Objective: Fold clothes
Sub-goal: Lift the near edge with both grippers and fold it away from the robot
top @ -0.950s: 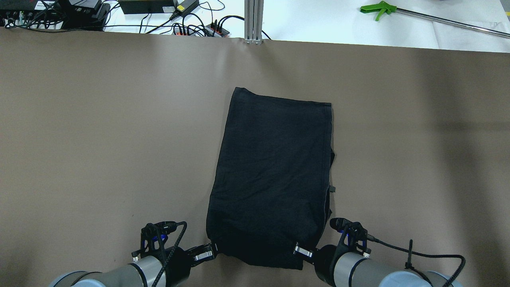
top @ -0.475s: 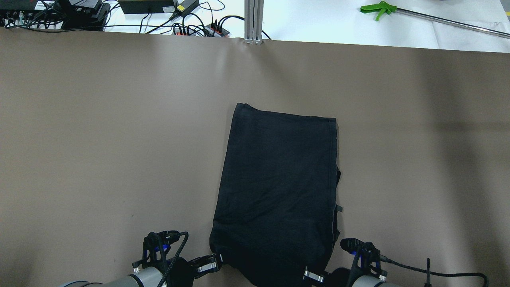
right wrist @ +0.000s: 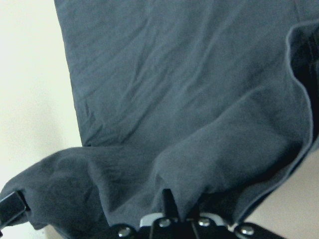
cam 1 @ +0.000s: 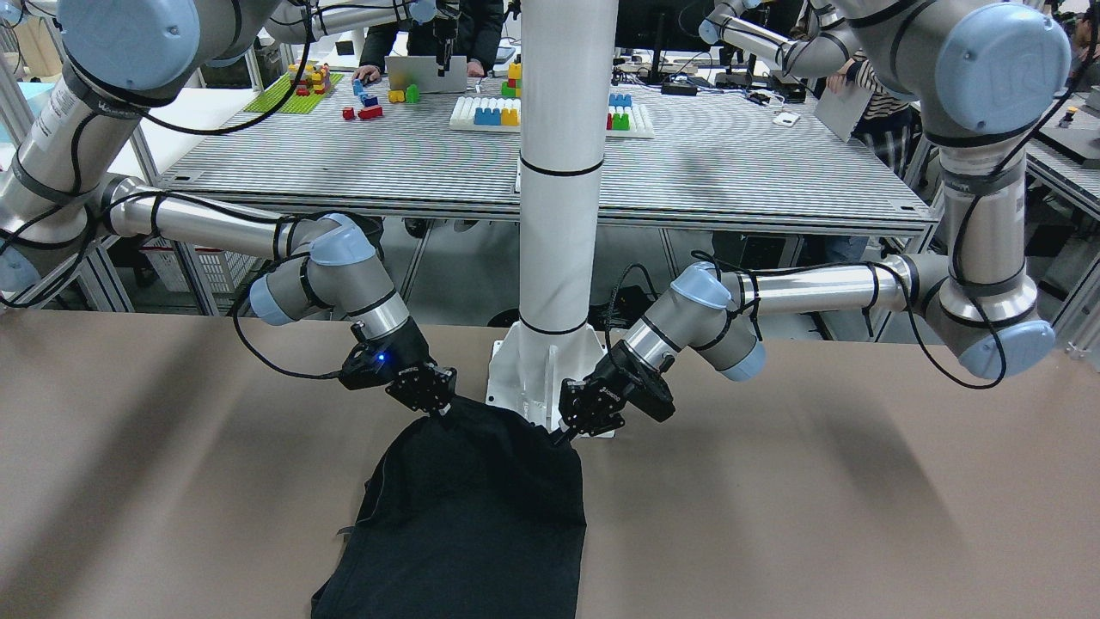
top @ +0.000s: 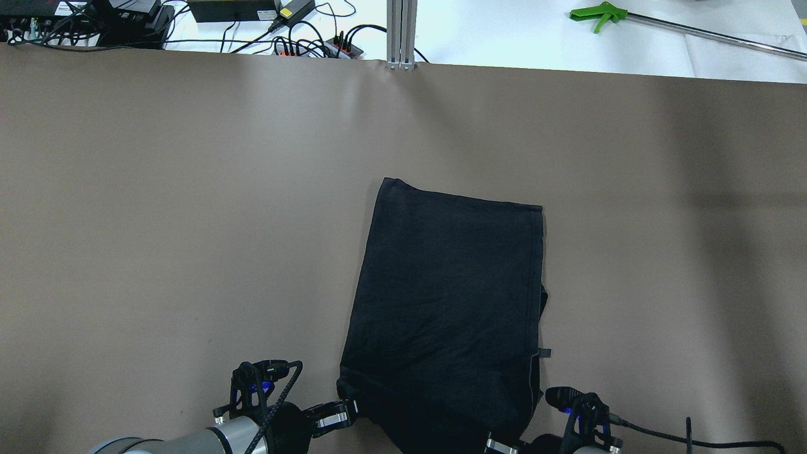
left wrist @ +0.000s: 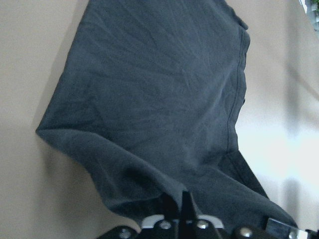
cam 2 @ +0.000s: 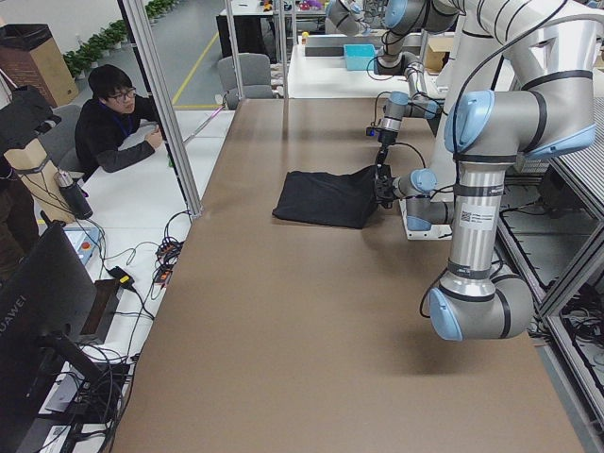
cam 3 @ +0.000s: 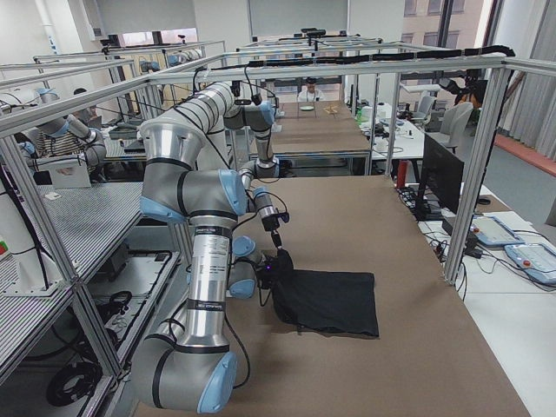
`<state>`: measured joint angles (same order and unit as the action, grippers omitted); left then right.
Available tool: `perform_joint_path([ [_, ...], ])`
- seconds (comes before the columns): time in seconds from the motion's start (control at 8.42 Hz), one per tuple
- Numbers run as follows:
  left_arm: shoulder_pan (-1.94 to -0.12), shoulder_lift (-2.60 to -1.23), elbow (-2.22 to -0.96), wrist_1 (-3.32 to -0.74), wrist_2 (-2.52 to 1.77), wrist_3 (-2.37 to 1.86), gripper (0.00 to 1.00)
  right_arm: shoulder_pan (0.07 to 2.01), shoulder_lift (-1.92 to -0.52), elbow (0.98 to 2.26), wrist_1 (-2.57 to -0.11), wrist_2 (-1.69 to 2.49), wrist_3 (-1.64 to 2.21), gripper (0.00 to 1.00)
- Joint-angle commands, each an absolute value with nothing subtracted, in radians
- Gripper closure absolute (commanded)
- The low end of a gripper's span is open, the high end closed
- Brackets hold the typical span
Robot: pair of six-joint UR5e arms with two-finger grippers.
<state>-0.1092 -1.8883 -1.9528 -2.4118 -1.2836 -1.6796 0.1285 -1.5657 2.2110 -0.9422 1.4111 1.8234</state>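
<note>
The clothes are one black garment, lying as a long rectangle on the brown table, its far end flat and its near end lifted. My left gripper is shut on the near left corner, and my right gripper is shut on the near right corner. From the front, the garment hangs between the left gripper and the right gripper, just before the pillar's base. Each wrist view shows fabric pinched at the left gripper and the right gripper.
A white pillar on its base plate stands right behind the grippers. Cables and a power strip, an aluminium post and a green tool lie past the far edge. A person sits beside the table.
Both grippers have drawn back toward the robot's base, still holding the corners. The garment has slid toward the robot with them, its far edge now lower in the overhead view.
</note>
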Motion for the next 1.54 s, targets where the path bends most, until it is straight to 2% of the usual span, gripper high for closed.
perform_joint_path([
  [0.0,-0.257,-1.946,-1.937,-2.407,-1.4,-1.678,1.0,0.355,-1.476,2.12,-0.948,1.566,1.807,1.0],
  [0.12,-0.328,-1.953,-1.91,-2.401,-1.451,-1.68,1.0,0.406,-1.448,2.07,-0.948,1.566,1.807,1.0],
  [0.36,-0.458,-2.049,-1.748,-2.402,-1.546,-1.681,1.0,0.463,-1.419,1.99,-0.939,1.56,1.792,1.0],
  [0.59,-0.482,-2.156,-1.63,-2.402,-1.545,-1.693,1.0,0.5,-1.401,1.957,-0.939,1.557,1.79,1.0],
  [0.71,-0.488,-2.166,-1.62,-2.402,-1.546,-1.694,1.0,0.518,-1.385,1.951,-0.942,1.546,1.787,1.0],
  [1.07,-0.5,-2.163,-1.617,-2.402,-1.548,-1.689,1.0,0.546,-1.28,1.826,-0.94,1.478,1.779,1.0],
  [1.43,-0.511,-2.169,-1.6,-2.402,-1.548,-1.684,1.0,0.592,-1.269,1.815,-0.942,1.465,1.74,1.0],
])
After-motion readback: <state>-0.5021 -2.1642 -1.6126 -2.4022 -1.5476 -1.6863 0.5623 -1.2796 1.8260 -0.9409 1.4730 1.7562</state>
